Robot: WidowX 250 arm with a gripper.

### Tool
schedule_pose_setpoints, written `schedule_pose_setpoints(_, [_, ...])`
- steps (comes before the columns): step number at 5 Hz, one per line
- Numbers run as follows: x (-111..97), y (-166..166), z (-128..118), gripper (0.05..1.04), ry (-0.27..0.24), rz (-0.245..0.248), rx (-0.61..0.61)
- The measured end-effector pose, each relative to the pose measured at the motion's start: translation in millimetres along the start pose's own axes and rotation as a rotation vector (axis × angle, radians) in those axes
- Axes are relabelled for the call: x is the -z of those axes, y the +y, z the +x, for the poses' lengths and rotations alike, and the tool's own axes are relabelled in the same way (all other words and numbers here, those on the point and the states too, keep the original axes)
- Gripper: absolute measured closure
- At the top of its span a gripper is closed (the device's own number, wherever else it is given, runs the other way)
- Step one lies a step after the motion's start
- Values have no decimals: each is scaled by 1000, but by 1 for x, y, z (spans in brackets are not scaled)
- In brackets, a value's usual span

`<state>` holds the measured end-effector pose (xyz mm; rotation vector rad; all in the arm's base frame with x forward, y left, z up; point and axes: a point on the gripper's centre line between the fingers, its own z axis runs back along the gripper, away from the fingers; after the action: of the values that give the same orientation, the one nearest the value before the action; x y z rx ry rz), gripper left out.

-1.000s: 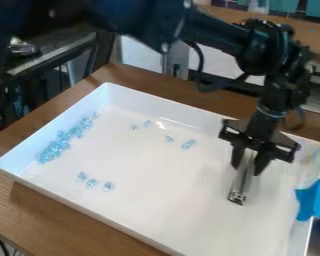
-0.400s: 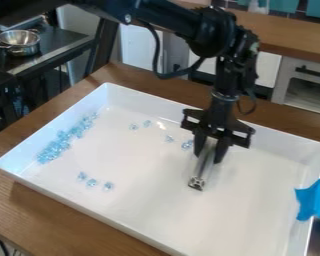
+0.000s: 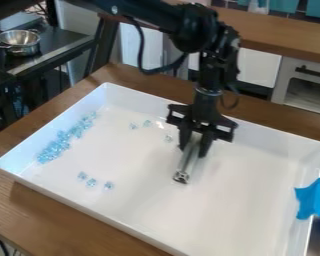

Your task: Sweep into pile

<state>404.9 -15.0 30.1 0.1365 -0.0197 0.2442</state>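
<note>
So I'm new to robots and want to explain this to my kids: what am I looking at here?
The black machine is a robot arm, seen by a fixed camera looking down at a slant. It comes in from the top, and at its end hangs a two-finger claw. The claw grips a slim tool that points down into a big white tray, presumably for sweeping.

The tray rests on a wooden table. Small pale-blue, see-through pieces lie inside: most form a long cluster by the tray's left wall as pictured, three loose ones sit nearer the camera, and a few more lie towards the far side. Something bright blue is at the right edge, and a metal pot stands in the background.
</note>
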Motion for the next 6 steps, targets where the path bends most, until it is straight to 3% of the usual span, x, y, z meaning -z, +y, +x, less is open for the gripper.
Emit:
schedule_pose_setpoints(3, [11, 63, 6, 696, -6, 11, -131])
schedule_pose_setpoints(6, [17, 116, -21, 696, -33, 31, -182])
